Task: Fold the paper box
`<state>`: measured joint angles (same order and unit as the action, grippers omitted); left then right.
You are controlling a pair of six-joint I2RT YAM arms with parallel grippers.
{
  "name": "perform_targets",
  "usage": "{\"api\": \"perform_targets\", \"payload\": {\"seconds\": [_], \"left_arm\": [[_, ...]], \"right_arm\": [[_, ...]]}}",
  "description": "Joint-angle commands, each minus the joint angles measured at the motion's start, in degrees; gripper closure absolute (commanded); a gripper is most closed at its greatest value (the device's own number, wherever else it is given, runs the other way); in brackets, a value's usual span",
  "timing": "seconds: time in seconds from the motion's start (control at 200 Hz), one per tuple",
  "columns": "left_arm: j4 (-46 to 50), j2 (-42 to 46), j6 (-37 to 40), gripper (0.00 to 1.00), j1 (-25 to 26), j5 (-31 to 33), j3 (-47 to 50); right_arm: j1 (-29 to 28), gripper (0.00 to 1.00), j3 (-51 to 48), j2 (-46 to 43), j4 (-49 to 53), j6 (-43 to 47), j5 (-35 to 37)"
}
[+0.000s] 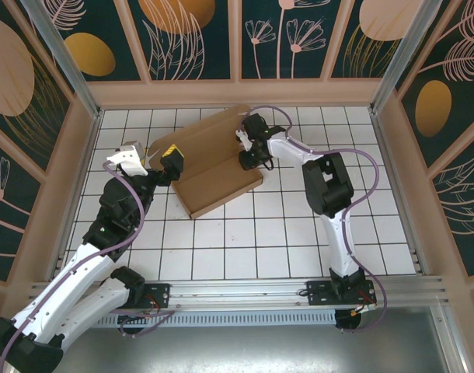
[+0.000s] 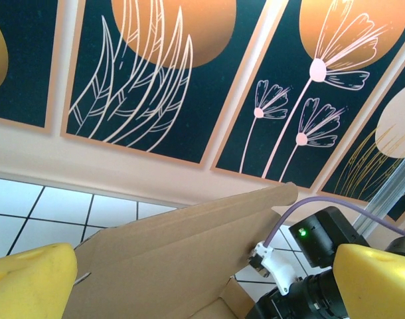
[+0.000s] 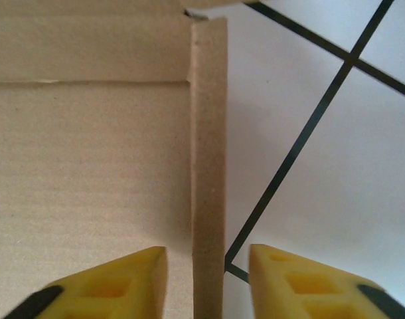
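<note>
The paper box (image 1: 214, 172), plain brown cardboard, lies half-formed in the middle of the tiled floor with its rear flap (image 2: 189, 239) raised. My left gripper (image 1: 172, 166) is at the box's left edge. Its yellow fingers (image 2: 30, 282) stand wide open, and the raised flap rises between them without touching either. My right gripper (image 1: 249, 152) hangs over the box's right side. In the right wrist view its jaws (image 3: 208, 282) straddle the upright side wall (image 3: 209, 166), with a small gap on each side. The box floor (image 3: 89, 166) lies to the left of that wall.
White tiles with black grid lines (image 1: 299, 241) surround the box. Patterned walls (image 1: 237, 39) with pale wooden frames close off the back and sides. The right arm's wrist and purple cable (image 2: 309, 246) sit close beside the raised flap.
</note>
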<state>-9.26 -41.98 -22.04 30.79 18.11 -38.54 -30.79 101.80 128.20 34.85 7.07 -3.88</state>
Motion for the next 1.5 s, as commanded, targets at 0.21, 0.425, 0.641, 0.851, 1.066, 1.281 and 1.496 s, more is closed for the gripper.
{"api": "perform_targets", "payload": {"seconds": [0.21, 0.425, 0.641, 0.851, 1.066, 1.281, 1.496], "left_arm": [[-2.3, 0.6, 0.8, 0.01, 0.3, 0.4, 0.7], [-2.1, 0.8, 1.0, 0.02, 0.5, 0.7, 0.7], [-2.0, 0.8, 1.0, 0.02, 0.6, 0.7, 0.7], [-2.1, 0.8, 1.0, 0.01, 0.6, 0.4, 0.8], [-2.5, 0.3, 0.6, 0.01, 0.6, -0.6, 0.9], [-2.2, -0.3, 0.4, 0.01, 0.5, 0.0, 0.8], [-2.9, 0.0, 0.5, 0.01, 0.6, -0.4, 1.4]], "right_arm": [[-2.0, 0.83, 4.3, 4.1, 4.2, -0.4, 7.3], [-5.6, 0.91, 4.1, 3.9, 5.6, 0.6, 22.6], [-6.7, 0.94, 1.2, 4.7, 5.1, -0.2, 31.2], [-6.6, 0.90, -2.6, 3.9, 1.7, -1.4, 28.5], [-5.2, 0.58, -11.6, -7.8, -9.6, -1.6, 16.2], [-1.4, 0.40, -21.2, -17.7, -23.6, -4.2, 0.8], [-0.9, 0.40, -14.0, -11.6, -20.6, -5.1, -0.7]]}}
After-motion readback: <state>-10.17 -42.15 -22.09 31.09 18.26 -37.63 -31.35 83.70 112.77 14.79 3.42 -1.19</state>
